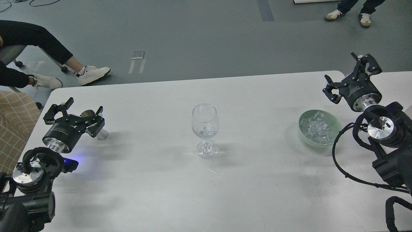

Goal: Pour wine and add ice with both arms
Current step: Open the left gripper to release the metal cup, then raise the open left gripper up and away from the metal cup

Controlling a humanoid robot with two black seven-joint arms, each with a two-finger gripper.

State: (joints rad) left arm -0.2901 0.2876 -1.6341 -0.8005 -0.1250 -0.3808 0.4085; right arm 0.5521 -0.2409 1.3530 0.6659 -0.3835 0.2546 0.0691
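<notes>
Clear wine glass (pixel 205 129) stands upright mid-table, well apart from both grippers, w/ a few small ice pieces low in its bowl. Pale green bowl (pixel 319 129) sits just below and left of the right gripper (pixel 351 77), near but not touching it; it holds the ice (pixel 317 130), a heap of small glossy clear cubes. Small steel cone-shaped jigger (pixel 93 124) stands on the table just beside the left gripper (pixel 74 111), partly hidden behind its right finger; whether they touch can't be told, nor what the jigger holds.

Left gripper: fingers spread wide, nothing pinched, raised over the table near the left edge. Right gripper: also spread, empty, raised over the far right corner area, one finger reaching past the table's back edge.

Open room: wide bare stretch between left gripper and glass, another between glass and bowl, plus the whole near half of the table. A few small wet drops lie just in front of the glass foot.

White table (pixel 225 193), matte, rounded far corners. Grey floor beyond. Seated person's legs and white sneakers (pixel 93 73) far left; another pair of feet at top right. Checked tan fabric at the left edge.
</notes>
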